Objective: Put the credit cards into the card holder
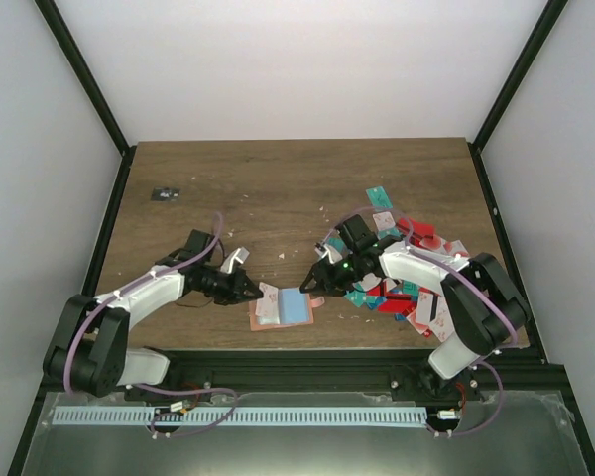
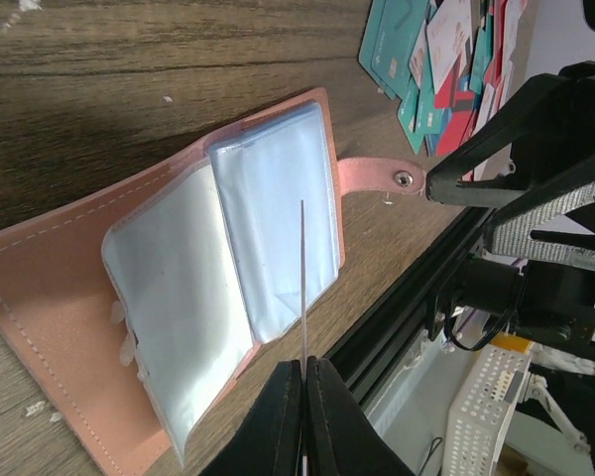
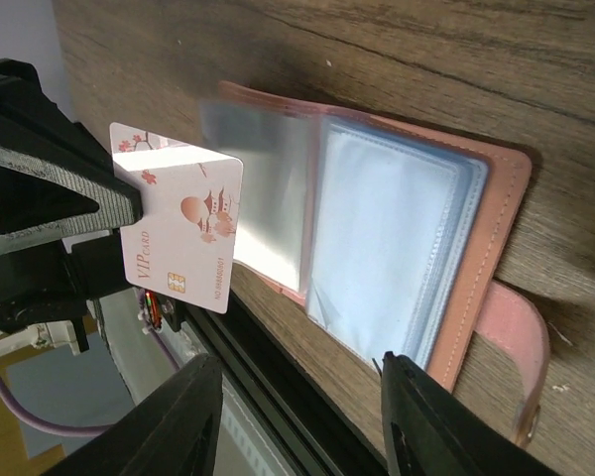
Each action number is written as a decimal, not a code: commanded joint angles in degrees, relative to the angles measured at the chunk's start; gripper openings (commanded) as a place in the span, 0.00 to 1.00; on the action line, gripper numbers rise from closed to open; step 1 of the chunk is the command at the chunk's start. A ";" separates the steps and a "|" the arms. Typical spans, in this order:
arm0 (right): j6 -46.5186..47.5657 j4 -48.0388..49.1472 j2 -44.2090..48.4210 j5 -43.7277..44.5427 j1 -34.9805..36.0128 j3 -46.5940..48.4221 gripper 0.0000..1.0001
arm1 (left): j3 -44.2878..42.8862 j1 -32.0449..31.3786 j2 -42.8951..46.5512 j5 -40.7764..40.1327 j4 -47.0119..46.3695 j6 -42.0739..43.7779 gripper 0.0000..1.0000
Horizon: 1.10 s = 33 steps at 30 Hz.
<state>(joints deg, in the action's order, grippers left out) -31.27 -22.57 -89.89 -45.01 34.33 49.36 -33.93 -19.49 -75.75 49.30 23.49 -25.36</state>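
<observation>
Card holder [image 1: 281, 309], shown lying open on the table [image 1: 278, 188] near its front edge, between the two grippers. A white-pink card [image 3: 183, 228] is clamped on edge in the left gripper [image 2: 304, 363], close to the clear pockets. The right gripper [image 3: 296, 365] is held partly open and empty above the tab side; the other credit cards [image 1: 409, 273] are heaped to the right.

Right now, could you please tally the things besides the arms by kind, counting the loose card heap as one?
Card holder: 1
White-pink card in the left tool: 1
Heap of loose cards: 1 (too overlapped to count singly)
Small dark object: 1
Total: 4
</observation>
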 commanded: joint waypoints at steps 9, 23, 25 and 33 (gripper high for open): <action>2.86 0.69 -3.98 0.33 0.57 -2.34 0.43 | -0.45 -4.04 -4.44 -1.55 -4.58 -1.15 0.04; 3.74 1.49 -7.64 1.60 0.61 -5.75 0.39 | 1.88 -4.96 -3.55 -4.68 -5.15 -2.45 0.04; 4.05 1.47 -7.96 1.60 0.57 -5.80 0.39 | 1.97 -5.17 -3.99 -4.44 -5.46 -2.48 0.04; 4.73 1.29 -9.23 1.51 0.57 -5.95 0.38 | 2.37 -6.45 -5.44 -4.17 -8.16 -3.79 0.04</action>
<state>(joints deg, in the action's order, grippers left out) -27.86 -21.06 -97.27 -45.28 34.33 44.18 -32.27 -25.02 -80.38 44.66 18.41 -28.38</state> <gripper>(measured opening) 0.388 0.040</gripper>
